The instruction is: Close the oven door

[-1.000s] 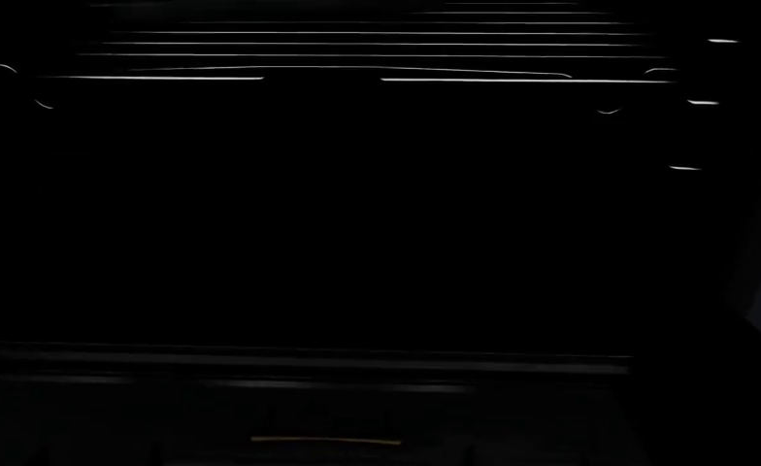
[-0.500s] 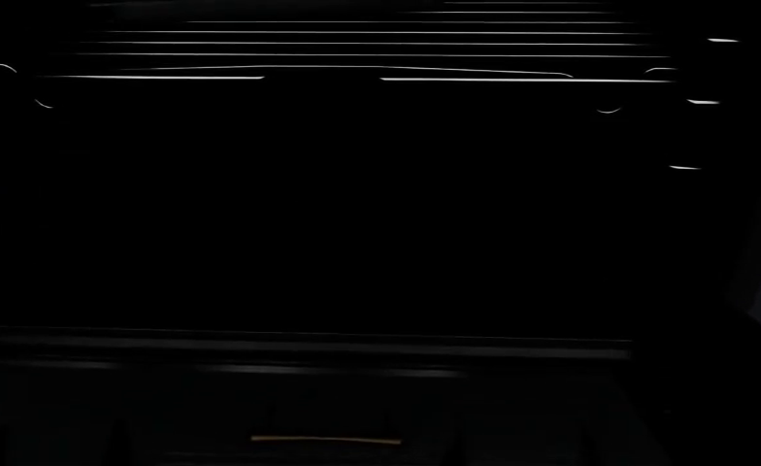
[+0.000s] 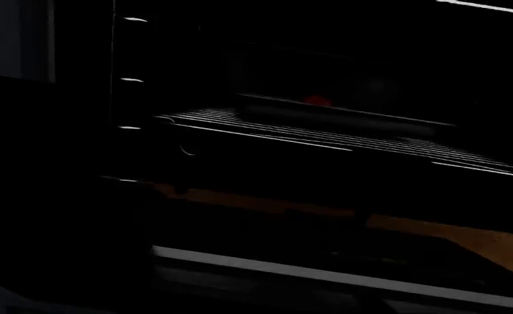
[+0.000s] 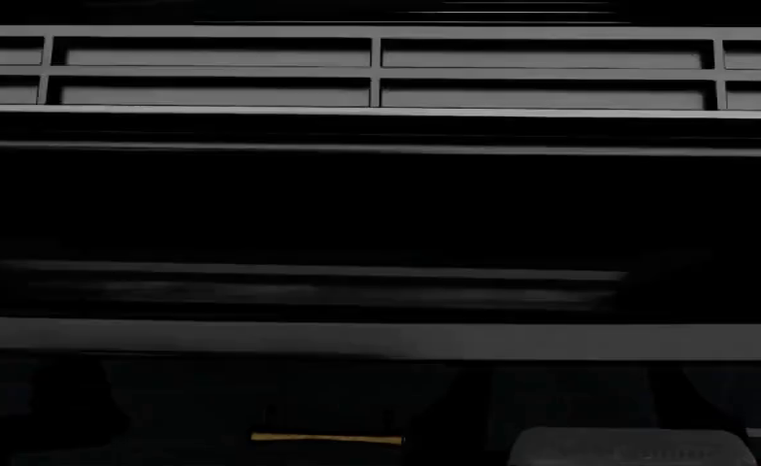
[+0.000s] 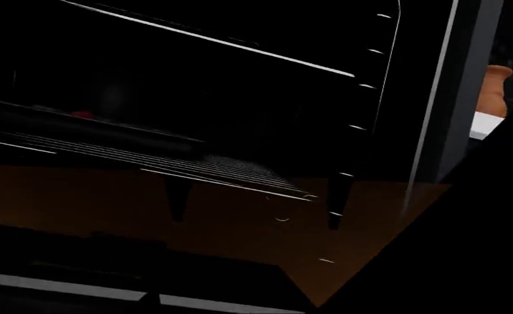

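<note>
The oven door fills the head view as a wide glossy black panel, part-way raised, with a row of vent slots along its upper edge and a long dim bar across its face. In both wrist views the door's pale edge crosses in front of the open oven cavity, so both wrist cameras look in over it. My own fingers are lost in the dark in both wrist views, and I cannot make out how either gripper stands against the door.
Wire racks sit inside the oven, one carrying a dark tray with a small red thing. Below the door is a drawer with a brass handle. A grey block shows low right. A terracotta vase stands beyond the oven's side.
The door has swung up towards the head camera. Its vent slots and face now cover the oven racks that showed before.
</note>
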